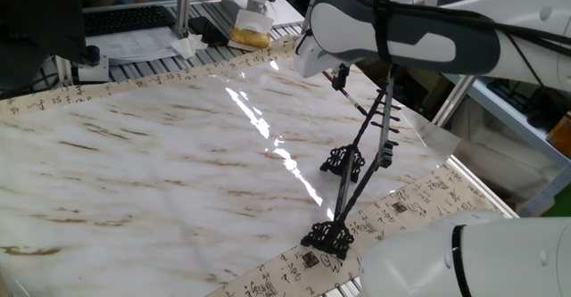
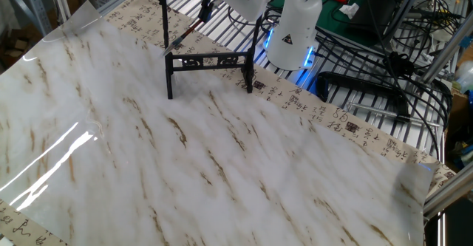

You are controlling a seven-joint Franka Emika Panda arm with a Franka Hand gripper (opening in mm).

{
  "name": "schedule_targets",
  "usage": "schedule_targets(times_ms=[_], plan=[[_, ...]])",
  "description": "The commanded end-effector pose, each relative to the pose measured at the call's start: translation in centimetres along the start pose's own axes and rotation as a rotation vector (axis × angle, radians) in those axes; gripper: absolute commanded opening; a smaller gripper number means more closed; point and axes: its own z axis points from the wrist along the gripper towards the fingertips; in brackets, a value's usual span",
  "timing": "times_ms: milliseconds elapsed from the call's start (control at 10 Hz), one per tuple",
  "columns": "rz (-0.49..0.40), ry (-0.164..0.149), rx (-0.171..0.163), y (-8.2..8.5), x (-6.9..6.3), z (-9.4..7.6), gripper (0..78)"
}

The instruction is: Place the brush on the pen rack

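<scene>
One fixed view showed the gripper (image 1: 341, 70) closed on the brush (image 1: 351, 96) beside the pen rack (image 1: 361, 159); hanging it apparently remained, requiring careful alignment with a peg.

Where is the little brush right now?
The brush hangs slanted in the air at the far edge of the table, its shaft in the pincer, right beside the pen rack; whether they touch is unclear.

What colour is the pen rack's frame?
Black all over, posts and scrolled feet alike; the pen rack shows best in the other fixed view, against the pale marbled table.
</scene>
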Motion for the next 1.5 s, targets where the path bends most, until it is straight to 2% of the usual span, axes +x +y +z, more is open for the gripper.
schedule_targets(times_ms=[100,400,900,1200,1500], plan=[[0.018,-0.024,0.010,0.0,-0.1,-0.1,1.1],[0.026,-0.043,0.011,0.2,0.1,0.1,1.1],[0.006,-0.035,0.015,0.6,0.9,0.6,1.1],[0.000,-0.046,0.017,0.8,1.3,0.8,1.1],[-0.014,-0.062,0.048,1.0,1.7,1.1,1.1]])
